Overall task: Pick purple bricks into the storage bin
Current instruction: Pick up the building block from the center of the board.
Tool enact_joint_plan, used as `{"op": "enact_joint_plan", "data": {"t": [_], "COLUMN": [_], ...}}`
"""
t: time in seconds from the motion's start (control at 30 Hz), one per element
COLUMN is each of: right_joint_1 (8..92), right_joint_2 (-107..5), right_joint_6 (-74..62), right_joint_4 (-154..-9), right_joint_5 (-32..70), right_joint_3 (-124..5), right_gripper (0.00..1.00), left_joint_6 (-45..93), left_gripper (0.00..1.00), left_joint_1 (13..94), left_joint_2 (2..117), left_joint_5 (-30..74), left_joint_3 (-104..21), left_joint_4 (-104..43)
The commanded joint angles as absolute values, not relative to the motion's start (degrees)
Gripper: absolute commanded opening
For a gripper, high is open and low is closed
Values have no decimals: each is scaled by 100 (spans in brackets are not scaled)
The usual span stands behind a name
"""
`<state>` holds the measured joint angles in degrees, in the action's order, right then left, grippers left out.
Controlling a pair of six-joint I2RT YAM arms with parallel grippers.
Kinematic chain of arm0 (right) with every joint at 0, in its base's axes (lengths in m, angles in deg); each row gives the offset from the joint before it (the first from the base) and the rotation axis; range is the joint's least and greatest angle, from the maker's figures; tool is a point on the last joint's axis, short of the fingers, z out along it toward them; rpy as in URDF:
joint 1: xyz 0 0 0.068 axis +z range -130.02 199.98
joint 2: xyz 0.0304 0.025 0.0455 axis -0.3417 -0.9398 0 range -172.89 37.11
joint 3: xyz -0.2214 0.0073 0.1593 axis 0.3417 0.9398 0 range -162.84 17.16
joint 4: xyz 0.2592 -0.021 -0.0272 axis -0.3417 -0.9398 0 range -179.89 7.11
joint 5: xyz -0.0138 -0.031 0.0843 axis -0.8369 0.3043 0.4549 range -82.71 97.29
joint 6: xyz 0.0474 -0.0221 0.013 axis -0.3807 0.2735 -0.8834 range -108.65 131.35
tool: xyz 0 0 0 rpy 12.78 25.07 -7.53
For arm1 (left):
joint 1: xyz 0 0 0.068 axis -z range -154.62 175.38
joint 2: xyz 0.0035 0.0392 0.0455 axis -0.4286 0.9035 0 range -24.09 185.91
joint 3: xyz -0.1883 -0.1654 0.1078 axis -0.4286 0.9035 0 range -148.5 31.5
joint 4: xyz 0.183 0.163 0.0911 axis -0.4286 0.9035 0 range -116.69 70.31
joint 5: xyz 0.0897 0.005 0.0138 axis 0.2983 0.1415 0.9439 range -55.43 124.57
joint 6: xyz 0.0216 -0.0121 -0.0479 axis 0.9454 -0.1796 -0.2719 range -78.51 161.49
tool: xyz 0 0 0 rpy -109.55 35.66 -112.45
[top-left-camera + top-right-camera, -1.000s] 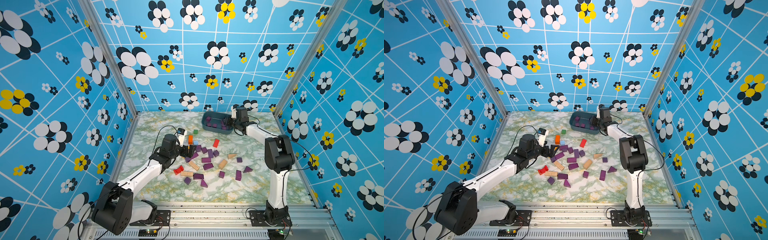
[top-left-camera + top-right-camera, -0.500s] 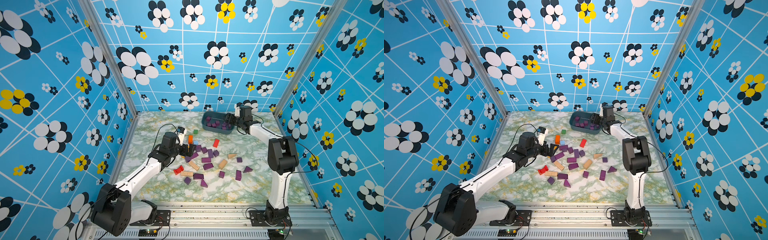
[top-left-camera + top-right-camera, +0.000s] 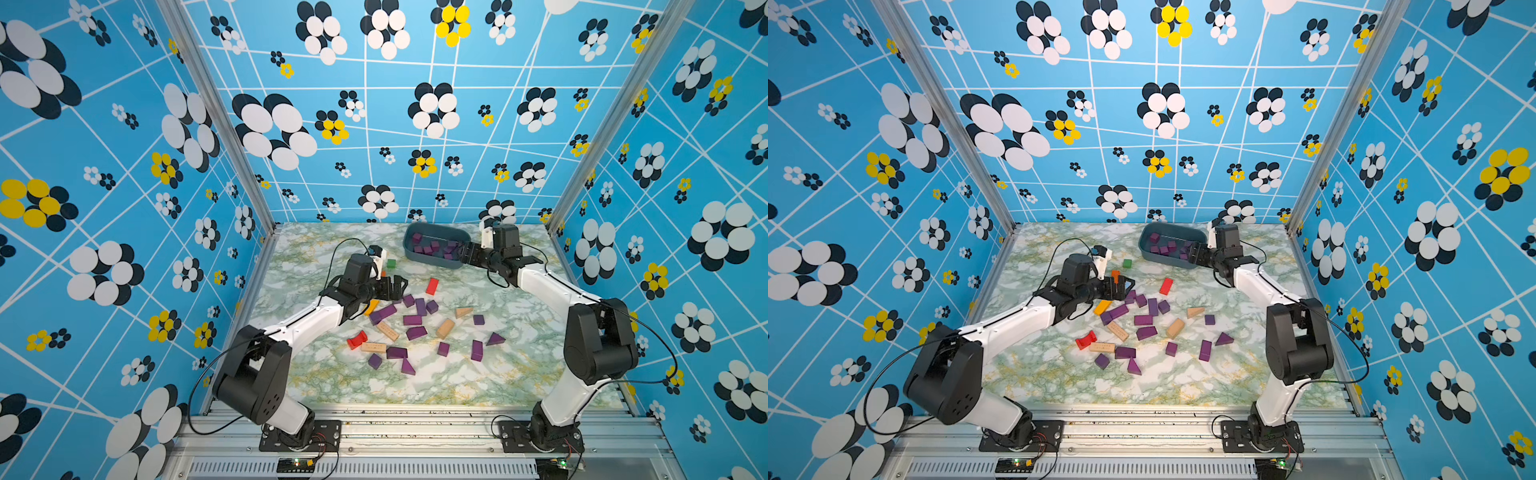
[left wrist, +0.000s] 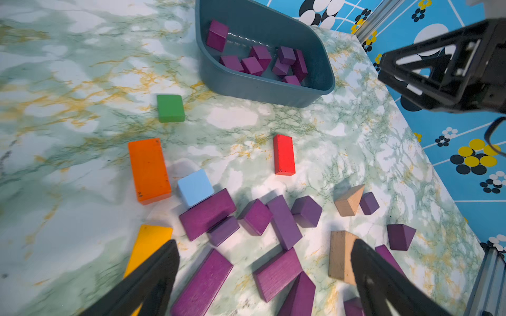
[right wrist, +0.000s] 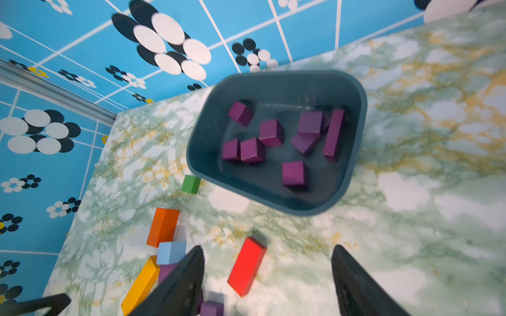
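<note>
Top views, looking down: green-veined marble table (image 3: 415, 386) inside blue flowered walls, with one arm reaching in from lower left and one from lower right.

Bin (image 3: 428, 261) (image 3: 1167, 259): upper centre of the table, close to the back wall. Holds about nine purple bricks (image 5: 295, 173), mostly cubes plus one bar, clearest in the right wrist view.

Over a dozen more purple bricks (image 3: 412, 320) scattered loose mid-table, below the bin in both top views: cubes, bars and wedges.

Right gripper (image 3: 465, 251) (image 5: 268, 249): at the bin's right end, tips pointing toward it. Jaws parted, with nothing between them in the right wrist view.

Left gripper (image 3: 397, 286) (image 4: 264, 246): well above the upper left edge of the loose pile. Jaws spread wide and empty; in the left wrist view, purple bricks lying on the table between and beyond the fingers (image 4: 164, 260).

Other blocks:
- Red bar (image 3: 432, 286) between pile and bin.
- Green block (image 3: 391, 263) just left of the bin.
- Orange bar (image 4: 149, 169), light blue cube (image 4: 195, 187) and yellow bar (image 4: 149, 246) near the left gripper.
- Tan blocks (image 3: 445, 328) mixed into the pile.
- Red arch (image 3: 356, 340) at the pile's lower left.
</note>
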<state>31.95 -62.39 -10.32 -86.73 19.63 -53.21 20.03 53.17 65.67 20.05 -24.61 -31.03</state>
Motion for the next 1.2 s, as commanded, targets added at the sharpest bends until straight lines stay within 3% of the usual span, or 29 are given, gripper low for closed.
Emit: {"op": "enact_joint_plan", "data": {"t": [0.0, 0.53, 0.9, 1.17], "right_joint_1": [3263, 3758, 3756, 3756], "right_joint_2": [-6042, -5771, -5422, -5386], "right_joint_6": [-915, -851, -711, -682], "right_joint_4": [-9007, -9045, -9186, -9212], "right_joint_5": [1936, 1966, 1686, 1722], "right_joint_3": [-5065, -4298, -3780, -3682], "right_gripper": [76, 80, 80, 81], "left_joint_6": [2070, 2140, 1941, 1975], "left_gripper": [99, 99, 62, 62], "left_joint_1": [5646, 6023, 6018, 6050], "left_joint_2": [6890, 7892, 8343, 8331], "left_joint_5": [2085, 2142, 1886, 2426], "left_joint_3": [-2969, -3660, -3862, -3924], "left_joint_4": [-2869, -2084, -1867, -1567]}}
